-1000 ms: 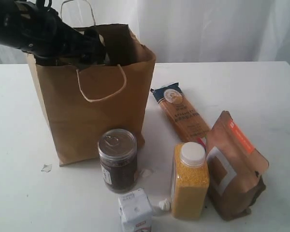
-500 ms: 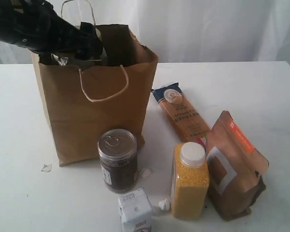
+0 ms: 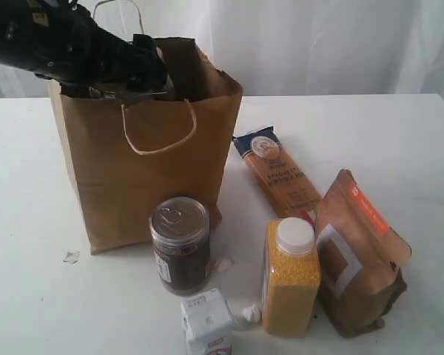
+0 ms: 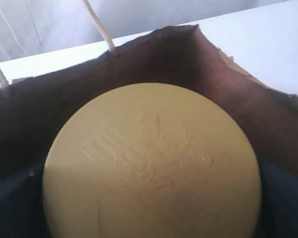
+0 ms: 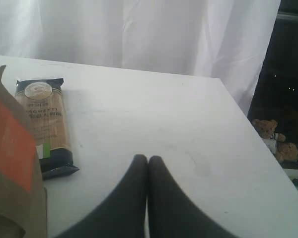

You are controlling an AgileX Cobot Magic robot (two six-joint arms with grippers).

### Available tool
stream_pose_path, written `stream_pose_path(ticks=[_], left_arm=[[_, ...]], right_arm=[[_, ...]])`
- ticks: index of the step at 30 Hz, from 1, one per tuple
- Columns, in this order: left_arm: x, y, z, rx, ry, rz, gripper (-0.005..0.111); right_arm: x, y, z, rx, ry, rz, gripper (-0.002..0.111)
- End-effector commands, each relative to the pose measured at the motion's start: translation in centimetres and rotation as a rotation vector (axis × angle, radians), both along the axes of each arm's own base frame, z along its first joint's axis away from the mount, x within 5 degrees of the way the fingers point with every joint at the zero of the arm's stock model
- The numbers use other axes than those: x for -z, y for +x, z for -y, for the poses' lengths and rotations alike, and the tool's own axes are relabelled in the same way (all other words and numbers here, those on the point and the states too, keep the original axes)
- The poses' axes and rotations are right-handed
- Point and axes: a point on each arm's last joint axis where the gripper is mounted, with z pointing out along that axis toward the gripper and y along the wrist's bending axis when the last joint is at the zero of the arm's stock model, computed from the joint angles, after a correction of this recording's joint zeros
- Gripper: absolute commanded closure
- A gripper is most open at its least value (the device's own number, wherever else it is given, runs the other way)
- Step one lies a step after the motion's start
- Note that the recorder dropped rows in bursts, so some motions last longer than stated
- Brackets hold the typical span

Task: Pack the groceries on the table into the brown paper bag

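Table (image 3: 399,148): white, carrying everything. Paper bag (image 3: 148,185): upright at the rear left, mouth open. Over the last second its top has leaned slightly rightward as my left gripper (image 3: 137,78) edged across the mouth. Unpacked, in front and to the right of the bag: pouch (image 3: 359,251), spaghetti packet (image 3: 276,174), grain bottle (image 3: 290,277), dark jar (image 3: 180,244), carton (image 3: 206,322). Olive-lidded jar (image 4: 151,163): my left wrist view shows it, inside the bag's rim. The jaws are spread wide, apparently gripping it, though contact is hidden. I judge the first item nearly packed. Right gripper (image 5: 148,161): seen only in its own wrist view, pinched closed, empty, over bare table.
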Motion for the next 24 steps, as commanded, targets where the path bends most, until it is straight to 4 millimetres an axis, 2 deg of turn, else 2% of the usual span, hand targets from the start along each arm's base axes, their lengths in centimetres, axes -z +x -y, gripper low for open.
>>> stream_pose_path(ticks=[1,24], left_arm=[[-1.14,-0.37,0.09,0.012,-0.009,0.054,0.002],[-1.37,-0.36,0.25,0.01,-0.049,0.061,0.002]], right_arm=[[0.09,-0.02,0.01,0.001,-0.005,0.007,0.108],[0.09,-0.02,0.01,0.001,-0.005,0.007,0.108]])
